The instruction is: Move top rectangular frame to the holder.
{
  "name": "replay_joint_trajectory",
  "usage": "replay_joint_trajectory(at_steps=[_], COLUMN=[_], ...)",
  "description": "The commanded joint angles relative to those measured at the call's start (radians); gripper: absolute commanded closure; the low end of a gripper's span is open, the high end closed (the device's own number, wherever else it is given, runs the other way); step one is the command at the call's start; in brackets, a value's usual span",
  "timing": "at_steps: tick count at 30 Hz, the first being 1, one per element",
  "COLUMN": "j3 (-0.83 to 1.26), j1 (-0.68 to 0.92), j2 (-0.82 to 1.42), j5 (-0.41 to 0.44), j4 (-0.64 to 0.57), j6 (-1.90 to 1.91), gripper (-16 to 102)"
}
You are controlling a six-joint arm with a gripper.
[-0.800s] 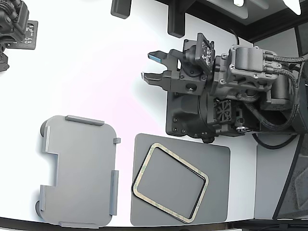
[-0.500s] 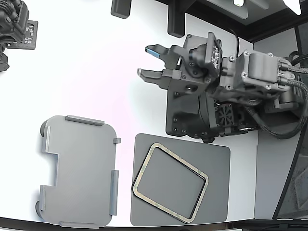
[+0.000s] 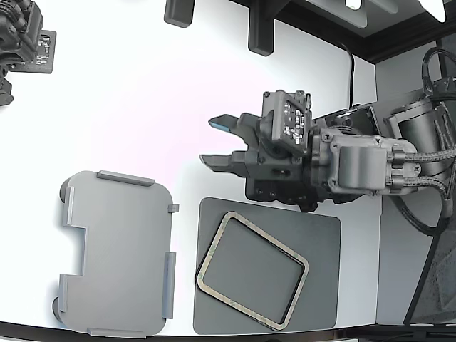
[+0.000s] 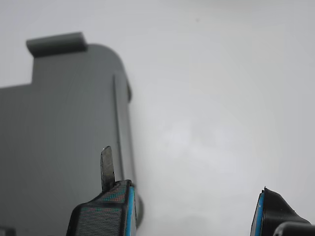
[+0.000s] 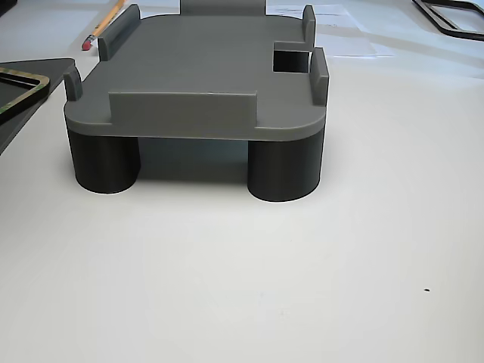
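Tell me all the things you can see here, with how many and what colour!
top rectangular frame: one, tan with greenish patches, lying tilted on the mat.
mat: one, dark grey, at the exterior view's lower right.
holder: one, light grey, on dark round legs, empty, at the exterior view's lower left.
pencil: one, yellow with pink eraser, behind the holder in the other view.
table: one, white.
end effector: one, black with blue pads, open, above the table, holding nothing.

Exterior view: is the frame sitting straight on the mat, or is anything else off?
The frame lies flat on the dark mat but is rotated askew to the mat's edges. The holder is bare, and the gripper is open and empty.
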Motion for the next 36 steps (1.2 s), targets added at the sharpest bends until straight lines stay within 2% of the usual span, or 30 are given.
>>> replay_joint_trajectory(at_steps=[1,7,11,13,17,19,25,36], j3=[-0.109,-0.236,-0.258,-0.239,-0.193,-0.153,-0.051,0.037], j1=[0.078,0.27,0.371,0.437,0.482,0.508,0.537,0.532], j2=[-0.057,-0.19,-0.241,-0.256,-0.279,-0.281,-0.276,-0.259], j5=[-0.006,-0.012,-0.06,-0.066,-0.193,-0.212,-0.23,-0.218], j4=[0.095,0.288,0.374,0.379,0.356,0.325,0.265,0.288], j6=[0.124,0.416,0.555,0.637,0.712,0.75,0.818,0.865], gripper=[-14,-14,-14,-14,-14,-14,-13,-14])
